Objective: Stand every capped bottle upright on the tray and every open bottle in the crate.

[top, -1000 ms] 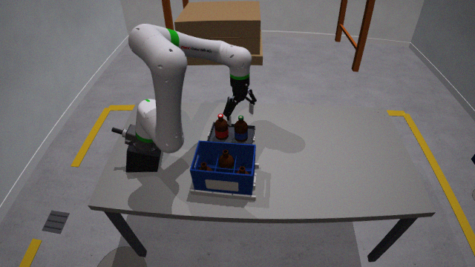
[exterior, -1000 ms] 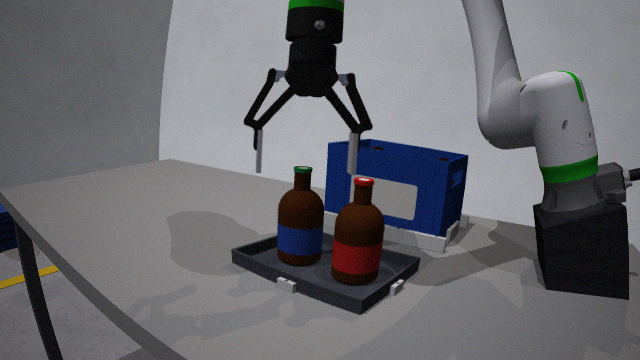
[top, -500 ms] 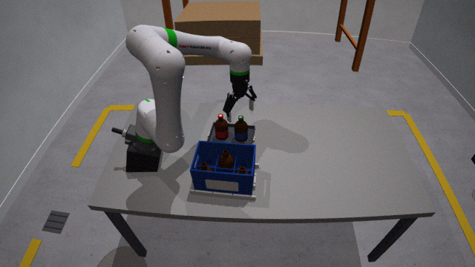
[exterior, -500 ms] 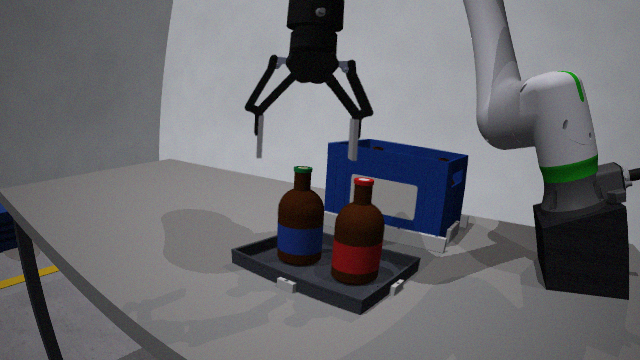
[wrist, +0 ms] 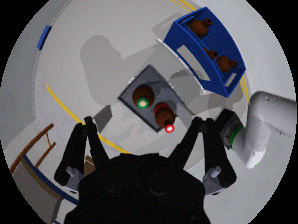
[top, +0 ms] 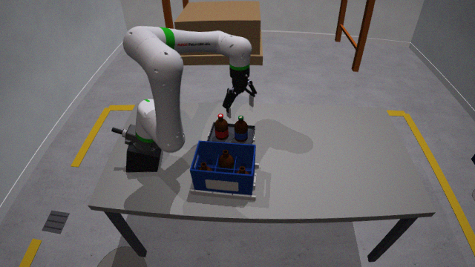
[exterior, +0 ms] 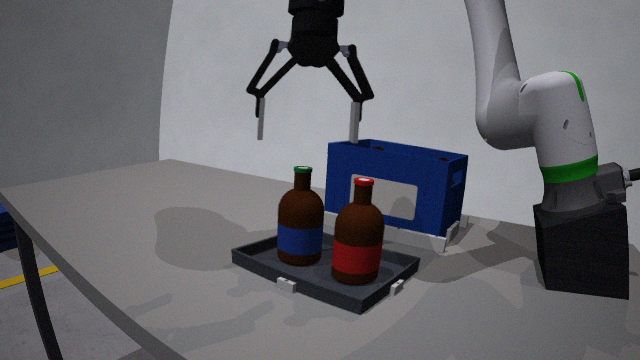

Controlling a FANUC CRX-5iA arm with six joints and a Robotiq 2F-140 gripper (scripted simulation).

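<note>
One grey table [top: 334, 167] [exterior: 100, 190] [wrist: 130, 30] is used as the support for everything handled, and a white arm [top: 167, 93] [exterior: 565, 120] [wrist: 270, 110] is mounted on it by a black base [top: 142, 159] [exterior: 582, 255]. Next in size, a blue crate [top: 245, 185] [exterior: 340, 175] [wrist: 172, 35] is seated level on the table, bordered by pale brackets [top: 223, 194] [exterior: 425, 240]. Beside it a dark, shallow tray [top: 231, 138] [exterior: 325, 295] [wrist: 150, 75] is laid flat, with small light clips at its edges. Above the tray the gripper [top: 240, 107] [exterior: 307, 136] [wrist: 143, 109] is held in the air, its jaws spread wide with nothing gripped; neither crate nor tray is touched by it. Both capped bottles are stood upright on the tray, near each other but apart: one with a blue label [top: 240, 130] [exterior: 300, 225] [wrist: 143, 95], the other with a red label [top: 221, 127] [exterior: 358, 235] [wrist: 164, 116]. Inside the crate three open brown bottles can be made out, their lower parts hidden by its walls. Smallest of all, a green cap [top: 240, 118] [exterior: 302, 169] [wrist: 143, 103] is worn by the blue-labelled bottle and a red cap [top: 220, 116] [exterior: 364, 181] [wrist: 169, 128] by the red-labelled one.

We have raised the open gripper [top: 240, 107] [exterior: 307, 140] [wrist: 143, 109]: a second ago its fingertips hung lower, close above the caps of the two bottles [top: 231, 130] [exterior: 327, 230] [wrist: 154, 106], and now we see more air between them and those caps
</note>
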